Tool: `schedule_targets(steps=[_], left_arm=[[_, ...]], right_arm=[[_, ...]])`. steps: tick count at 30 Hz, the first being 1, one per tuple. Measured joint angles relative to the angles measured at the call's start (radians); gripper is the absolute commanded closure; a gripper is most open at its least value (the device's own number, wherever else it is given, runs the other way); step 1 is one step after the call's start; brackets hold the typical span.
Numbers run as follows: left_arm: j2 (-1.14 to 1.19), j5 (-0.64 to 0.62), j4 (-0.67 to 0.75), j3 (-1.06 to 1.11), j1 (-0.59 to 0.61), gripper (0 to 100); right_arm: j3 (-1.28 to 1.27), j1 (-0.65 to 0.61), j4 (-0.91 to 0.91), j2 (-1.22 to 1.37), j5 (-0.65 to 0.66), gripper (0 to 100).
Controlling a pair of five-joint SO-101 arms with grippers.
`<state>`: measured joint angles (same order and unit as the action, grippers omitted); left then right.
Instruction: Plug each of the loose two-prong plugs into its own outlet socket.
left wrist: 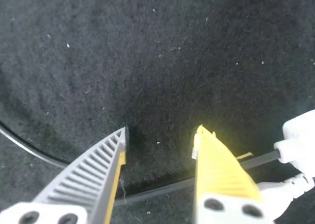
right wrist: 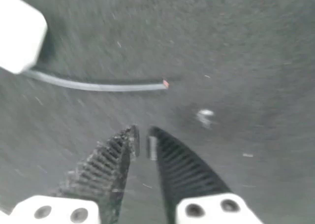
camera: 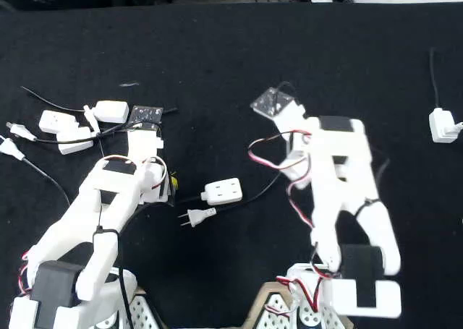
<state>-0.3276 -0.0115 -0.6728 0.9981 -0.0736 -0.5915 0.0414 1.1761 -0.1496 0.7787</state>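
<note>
Left tool is partly open, grey and yellow jaws empty, low over the black cloth surface, with a thin black cord crossing under it. Likely next target is the loose white two-prong plug. It lies flat at lower centre of the high view, just right of and slightly below the left arm's yellow-tipped end. The plug's long axis is roughly horizontal in frame, with prongs pointing frame-left toward that arm and the cord trailing right. White rectangular outlet block sits just up-right of the plug, near but apart. Right tool is nearly closed on nothing. The right arm ends just right of centre, well apart from both. Judgement: the left arm is nearer, and its jaws should sit crosswise to the plug's axis to grip the body. Spare white adapters cluster at far left.
</note>
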Motion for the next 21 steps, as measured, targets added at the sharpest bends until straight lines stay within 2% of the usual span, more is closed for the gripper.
schedule_targets(steps=[3, 6, 13, 21], left_arm=[[0.0, 0.0, 0.003, 0.0, 0.0, 78], [0.0, 0.0, 0.003, 0.0, 0.0, 78], [0.0, 0.0, 0.003, 0.0, 0.0, 78], [0.0, 0.0, 0.003, 0.0, 0.0, 78]], right_arm=[[0.008, -0.057, 0.0, 0.091, -0.252, 70.4], [0.057, -0.097, -0.002, 0.198, -0.41, 71.7], [0.195, -0.095, 0.051, 0.365, -0.525, 86.6], [0.293, -0.094, 0.155, 0.382, -0.517, 86.8]])
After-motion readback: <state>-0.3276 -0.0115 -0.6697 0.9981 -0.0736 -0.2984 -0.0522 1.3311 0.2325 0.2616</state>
